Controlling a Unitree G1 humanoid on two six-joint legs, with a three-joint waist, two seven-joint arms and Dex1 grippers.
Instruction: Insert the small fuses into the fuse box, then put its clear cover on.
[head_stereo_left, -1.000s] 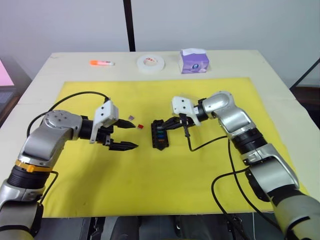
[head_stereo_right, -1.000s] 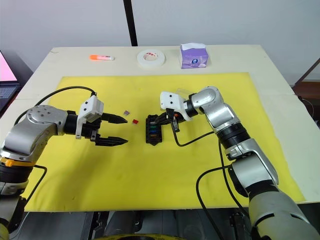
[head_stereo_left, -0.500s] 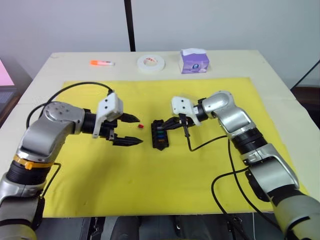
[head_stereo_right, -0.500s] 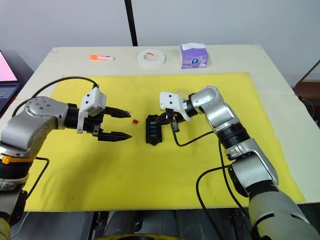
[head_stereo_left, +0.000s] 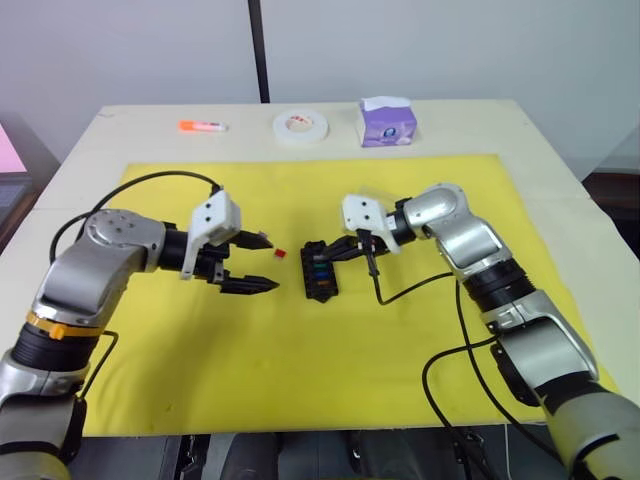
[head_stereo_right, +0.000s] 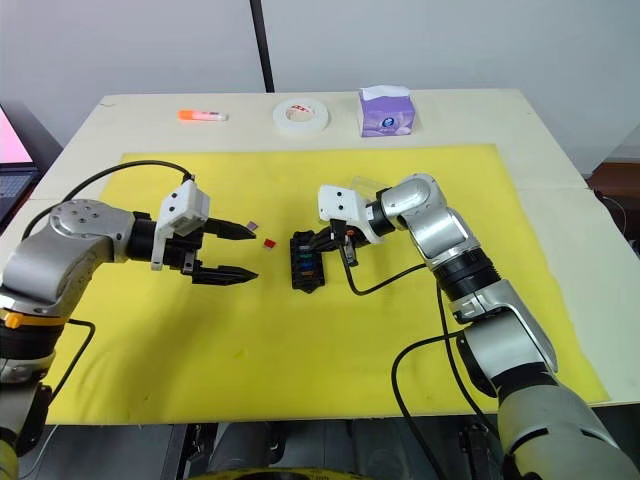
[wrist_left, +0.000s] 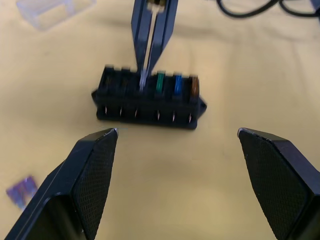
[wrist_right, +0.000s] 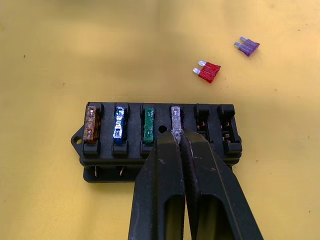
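The black fuse box (head_stereo_left: 320, 271) lies mid-mat with orange (wrist_right: 90, 122), blue (wrist_right: 119, 122) and green (wrist_right: 148, 125) fuses standing in one row. My right gripper (wrist_right: 180, 138) is shut on a grey fuse (wrist_right: 176, 117) that sits in the fourth slot; two slots beside it are empty. A red fuse (head_stereo_left: 281, 253) and a purple fuse (wrist_right: 246, 46) lie loose on the mat left of the box. My left gripper (head_stereo_left: 272, 263) is open, its fingers spread just left of the red fuse and holding nothing. The clear cover (wrist_left: 52, 11) rests behind the box.
A yellow mat (head_stereo_left: 300, 370) covers the table. At the back edge are a white tape roll (head_stereo_left: 302, 126), a purple tissue box (head_stereo_left: 387, 122) and an orange marker (head_stereo_left: 203, 126). A black cable (head_stereo_left: 420, 282) trails from my right wrist.
My left gripper moved right and away toward the loose fuses, then eased back slightly, staying open. The right gripper has held still on the grey fuse.
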